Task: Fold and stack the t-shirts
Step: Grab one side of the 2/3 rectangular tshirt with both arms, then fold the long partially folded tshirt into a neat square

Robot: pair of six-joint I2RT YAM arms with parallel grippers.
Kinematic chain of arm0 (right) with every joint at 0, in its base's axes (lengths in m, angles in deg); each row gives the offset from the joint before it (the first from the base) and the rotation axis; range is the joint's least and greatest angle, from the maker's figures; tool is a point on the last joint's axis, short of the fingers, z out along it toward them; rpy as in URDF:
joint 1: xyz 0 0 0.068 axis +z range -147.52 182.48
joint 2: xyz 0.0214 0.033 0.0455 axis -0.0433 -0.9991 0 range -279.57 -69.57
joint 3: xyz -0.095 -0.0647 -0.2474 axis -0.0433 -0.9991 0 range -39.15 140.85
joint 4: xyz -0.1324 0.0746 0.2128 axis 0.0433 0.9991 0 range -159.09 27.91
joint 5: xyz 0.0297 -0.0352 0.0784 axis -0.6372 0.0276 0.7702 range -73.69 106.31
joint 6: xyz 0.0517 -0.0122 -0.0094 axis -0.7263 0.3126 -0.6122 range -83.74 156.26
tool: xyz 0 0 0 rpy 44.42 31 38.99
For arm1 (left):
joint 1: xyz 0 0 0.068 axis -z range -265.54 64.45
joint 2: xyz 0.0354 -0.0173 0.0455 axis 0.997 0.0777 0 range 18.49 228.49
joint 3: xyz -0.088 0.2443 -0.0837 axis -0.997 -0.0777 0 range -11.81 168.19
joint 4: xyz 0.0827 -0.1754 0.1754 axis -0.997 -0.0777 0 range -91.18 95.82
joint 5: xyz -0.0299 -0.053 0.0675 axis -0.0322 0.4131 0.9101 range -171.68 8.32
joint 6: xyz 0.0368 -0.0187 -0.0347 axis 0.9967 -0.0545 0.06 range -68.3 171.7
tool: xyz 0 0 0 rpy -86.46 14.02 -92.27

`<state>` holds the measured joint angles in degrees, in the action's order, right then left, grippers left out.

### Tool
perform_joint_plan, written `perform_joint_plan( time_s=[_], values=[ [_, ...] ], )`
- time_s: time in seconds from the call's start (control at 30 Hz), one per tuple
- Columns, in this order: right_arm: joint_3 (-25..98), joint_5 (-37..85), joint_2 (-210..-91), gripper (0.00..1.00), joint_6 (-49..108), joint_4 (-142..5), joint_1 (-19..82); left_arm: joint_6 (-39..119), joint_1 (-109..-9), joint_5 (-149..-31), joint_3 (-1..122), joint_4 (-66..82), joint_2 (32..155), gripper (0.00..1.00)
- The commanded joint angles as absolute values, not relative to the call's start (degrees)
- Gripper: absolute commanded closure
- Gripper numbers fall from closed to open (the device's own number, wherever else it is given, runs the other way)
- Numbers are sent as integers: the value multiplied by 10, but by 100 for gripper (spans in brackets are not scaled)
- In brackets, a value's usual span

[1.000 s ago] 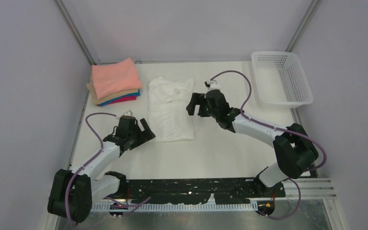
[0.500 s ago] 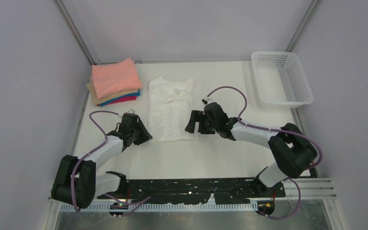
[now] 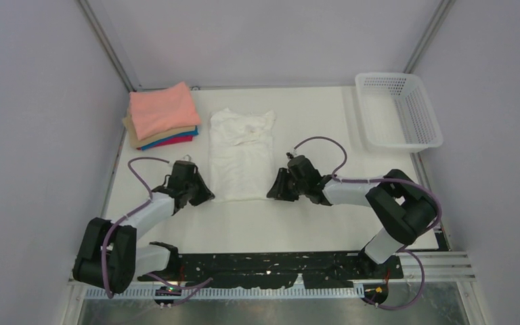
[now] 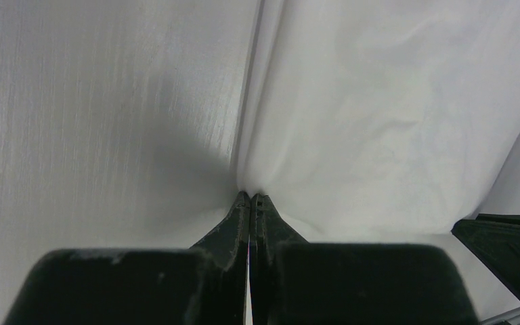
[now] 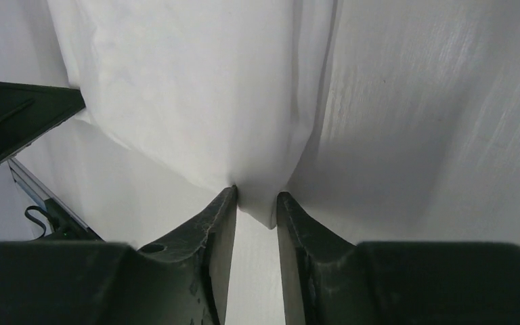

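A white t-shirt (image 3: 241, 154) lies flat mid-table as a long narrow strip, its print hidden. My left gripper (image 3: 205, 196) sits at the shirt's near left corner. In the left wrist view its jaws (image 4: 250, 197) are pressed together, and the cloth (image 4: 379, 115) puckers into their tips. My right gripper (image 3: 275, 191) is at the near right corner. In the right wrist view its fingers (image 5: 257, 198) stand narrowly apart with the corner of the cloth (image 5: 196, 88) between the tips, not yet pinched. A stack of folded t-shirts (image 3: 162, 114), salmon-pink on top, sits at the back left.
A white perforated basket (image 3: 398, 112) stands at the back right by the wall. Grey walls close in the table (image 3: 311, 217) on three sides. The arms' bases and a black rail (image 3: 271, 267) run along the near edge.
Both arms came in low to the shirt's near corners, the right one pulling back from mid-shirt. The left jaws went from wide open to closed on the cloth; the right jaws went from wide open to partly closed and are still closing.
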<state>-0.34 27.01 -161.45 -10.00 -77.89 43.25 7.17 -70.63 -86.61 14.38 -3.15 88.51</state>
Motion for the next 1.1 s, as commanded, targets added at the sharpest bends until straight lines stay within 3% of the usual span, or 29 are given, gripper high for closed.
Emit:
perform_joint_plan(
  time_s=[0.0, 0.03, 0.1, 0.27, 0.4, 0.6, 0.87, 1.07],
  values=[
    [-10, 275, -1616, 72, -119, -816, 436, 85, -709, -883, 134, -6, 860, 100],
    [-15, 275, -1614, 84, -118, -821, 436, 87, -709, -884, 131, -6, 853, 100],
    [-22, 276, -1605, 94, -111, -829, 436, 90, -708, -889, 125, -6, 838, 100],
    [-47, 304, -1554, 94, -88, -823, 439, 91, -708, -929, 91, -17, 771, 100],
    [-43, 320, -1488, 94, -31, -733, 441, 82, -708, -953, 47, -52, 683, 100],
    [-41, 380, -1373, 94, -31, -619, 471, 56, -694, -1064, 10, -126, 494, 100],
    [-78, 381, -1201, 94, -94, -556, 543, 48, -688, -1057, 65, -354, 198, 100],
    [-75, 340, -1145, 94, -111, -541, 548, 26, -688, -1066, 71, -320, 193, 100]
  ],
)
